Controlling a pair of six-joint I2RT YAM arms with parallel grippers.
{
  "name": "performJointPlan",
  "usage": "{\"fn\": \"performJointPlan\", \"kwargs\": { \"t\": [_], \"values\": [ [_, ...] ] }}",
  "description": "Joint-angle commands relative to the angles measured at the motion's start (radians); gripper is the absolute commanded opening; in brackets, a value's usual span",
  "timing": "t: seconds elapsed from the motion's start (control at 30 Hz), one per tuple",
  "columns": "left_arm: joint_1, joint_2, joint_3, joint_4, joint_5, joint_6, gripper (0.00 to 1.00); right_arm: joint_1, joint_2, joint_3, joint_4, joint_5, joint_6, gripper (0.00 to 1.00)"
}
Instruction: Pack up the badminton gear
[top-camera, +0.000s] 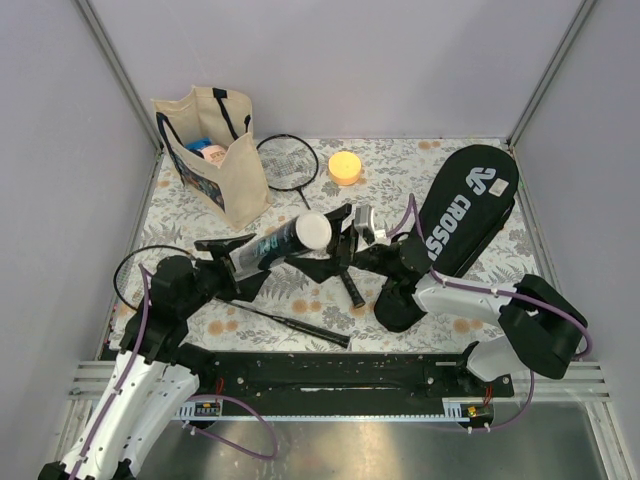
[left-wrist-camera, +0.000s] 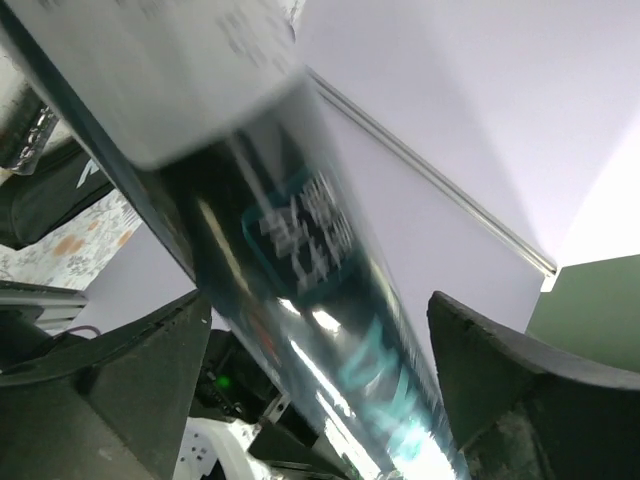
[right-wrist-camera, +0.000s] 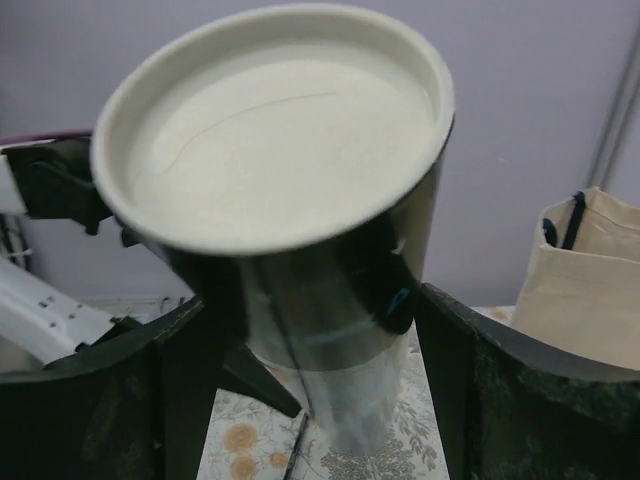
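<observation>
**A:** From the overhead view, how far along is the packing?

**B:** It looks barely begun. The shuttlecock tube (top-camera: 275, 245) is off the table (top-camera: 440, 160), mid-frame, tilted, with its white cap toward the right. The left gripper (top-camera: 238, 262) is at its lower end and the right gripper (top-camera: 328, 240) is at the cap end. The first racket (top-camera: 288, 160) lies bare in the upper middle, its head beside the tote bag (top-camera: 215, 150). The second racket (top-camera: 290, 322) lies lower left, its head partly under the left arm. The racket cover (top-camera: 465, 210) lies flat at the right, and neither racket is inside it. An orange disc (top-camera: 345, 167) sits at upper centre. I see no loose shuttlecocks.

**A:** And the left wrist view?

**B:** The tube runs diagonally across the frame, blurred. The fingers (left-wrist-camera: 130, 390) stand wide apart, with a gap showing on the left side. I cannot tell whether that claw grips the tube at all.

**A:** The right wrist view?

**B:** The cap fills the upper centre. Both fingers (right-wrist-camera: 520, 400) press against the tube just behind it, so this claw looks closed onto the tube.

**A:** What is left, then?

**B:** By my reckoning everything: the tube has to be stowed, both rackets slid into the cover, and the cover closed.
</observation>
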Motion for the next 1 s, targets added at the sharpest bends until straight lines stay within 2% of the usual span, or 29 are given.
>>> {"fn": "performJointPlan", "kwargs": {
  "t": [0.0, 0.13, 0.33, 0.43, 0.53, 0.6, 0.7, 0.8, 0.9, 0.97],
  "values": [
    [-0.004, -0.031, -0.001, 0.004, 0.023, -0.018, 0.95, -0.004, 0.011, 0.039, 0.203, 0.246, 0.025, 0.47],
    [-0.004, -0.035, -0.001, -0.004, 0.029, -0.004, 0.99, -0.022, 0.034, 0.036, 0.201, 0.304, 0.016, 0.45],
    [-0.002, -0.041, -0.002, -0.008, 0.013, 0.053, 0.99, -0.091, 0.005, -0.004, 0.200, 0.363, 0.066, 0.37],
    [-0.004, -0.037, 0.005, -0.007, -0.035, 0.145, 0.99, -0.143, -0.032, -0.019, 0.191, 0.363, 0.112, 0.36],
    [-0.004, -0.017, 0.051, -0.002, -0.144, 0.330, 0.99, -0.199, -0.089, -0.018, 0.119, 0.355, 0.154, 0.35],
    [-0.004, 0.012, 0.103, -0.016, -0.208, 0.500, 0.99, -0.229, -0.147, -0.003, -0.011, 0.369, 0.175, 0.36],
    [-0.004, 0.073, 0.186, -0.028, -0.277, 0.744, 0.99, -0.251, -0.247, 0.059, -0.353, 0.444, 0.162, 0.37],
    [-0.004, 0.135, 0.249, -0.027, -0.287, 0.962, 0.99, -0.286, -0.323, 0.152, -0.710, 0.496, 0.154, 0.37],
    [-0.004, 0.178, 0.278, -0.016, -0.291, 1.168, 0.99, -0.353, -0.366, 0.249, -0.966, 0.492, 0.160, 0.38],
    [-0.005, 0.195, 0.280, -0.007, -0.293, 1.286, 0.99, -0.410, -0.371, 0.351, -1.184, 0.432, 0.137, 0.39]
  ]
}}
